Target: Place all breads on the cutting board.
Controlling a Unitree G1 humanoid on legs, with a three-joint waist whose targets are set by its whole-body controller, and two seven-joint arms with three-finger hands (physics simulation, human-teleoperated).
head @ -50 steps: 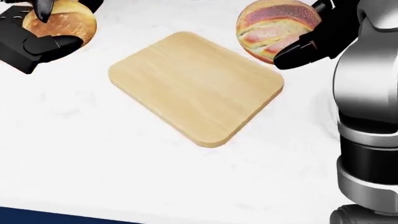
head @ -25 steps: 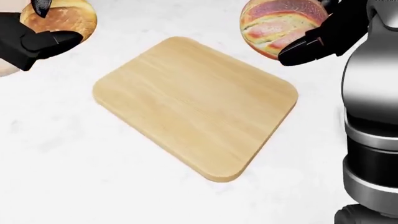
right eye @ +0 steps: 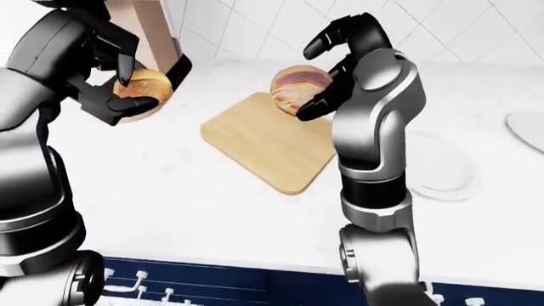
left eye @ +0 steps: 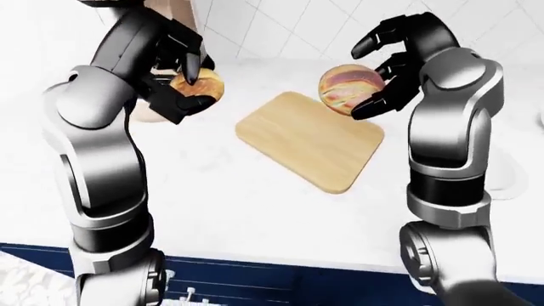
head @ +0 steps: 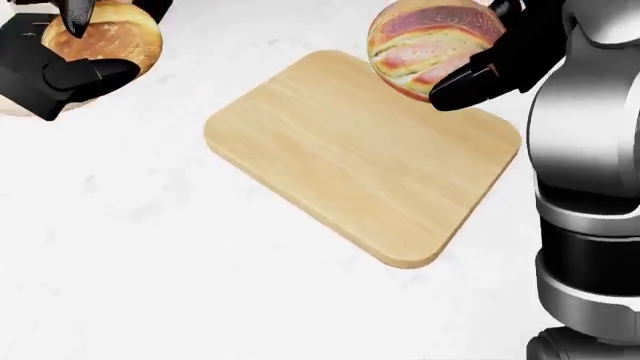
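Head view: left hand [head: 60,56] fingers closed round golden bread [head: 105,37], upper left; right hand [head: 490,64] gripping striped bread [head: 432,45] above cutting board [head: 365,154] top edge, prob. for lowering onto it; white surface [head: 150,262] below.

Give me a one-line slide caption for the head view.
Each hand holds a round bread: left hand beside the bare cutting board, right hand over its edge.

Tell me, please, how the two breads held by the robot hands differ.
The left bread is plain golden-brown; the right bread is streaked pink and yellow. The left bread hangs beside the cutting board, while the right bread overlaps the board's upper edge in the head view. Both are round and held.
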